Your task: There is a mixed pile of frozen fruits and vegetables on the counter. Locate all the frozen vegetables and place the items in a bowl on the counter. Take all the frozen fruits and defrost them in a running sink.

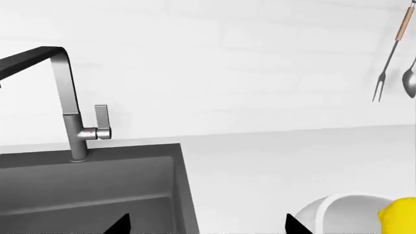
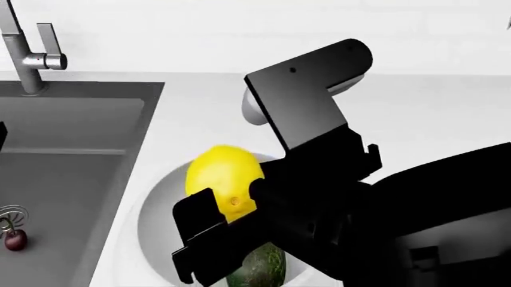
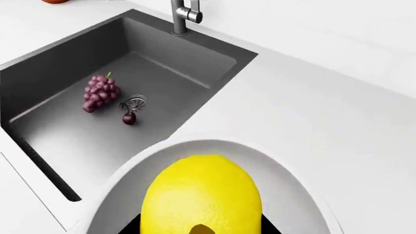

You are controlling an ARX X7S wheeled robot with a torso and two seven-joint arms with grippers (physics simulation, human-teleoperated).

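White tabletop [image 2: 447, 113] runs under a pale wall, and over it we hold our right hand [image 2: 231, 224] above the bowl [image 3: 295, 168], clenched on the lemon [image 2: 222, 174]. In the head view its black fingers [image 2: 195, 215] clamp the yellow fruit from the lower side, and the lemon hangs over the bowl's mouth, slightly above the rim. From the right wrist view the lemon [image 3: 201, 195] fills the lower middle, with the white inside of the bowl around it.

Just below the lemon, inside the bowl, we see the avocado [image 2: 259, 269], dark green and partly hidden by the hand.

The bowl stands on the tabletop just beside the sink [image 3: 78, 141], close to its near corner. In the dark grey basin lies the grape bunch [image 3: 101, 91], next to the round steel drain [image 3: 134, 103]. The small dark red fruit [image 3: 129, 118] rests just beside the drain on the side away from the tap. The tap [image 1: 71, 107] stands at the back edge of the sink, upright, its spout reaching over the basin; we see no water.

Our left hand [image 1: 204, 225] shows only as two black fingertips [image 1: 120, 225] set wide apart, released, holding nothing, over the sink's edge near the bowl. On the wall farther off hang a fork [image 1: 390, 53] and a spoon [image 1: 409, 78].
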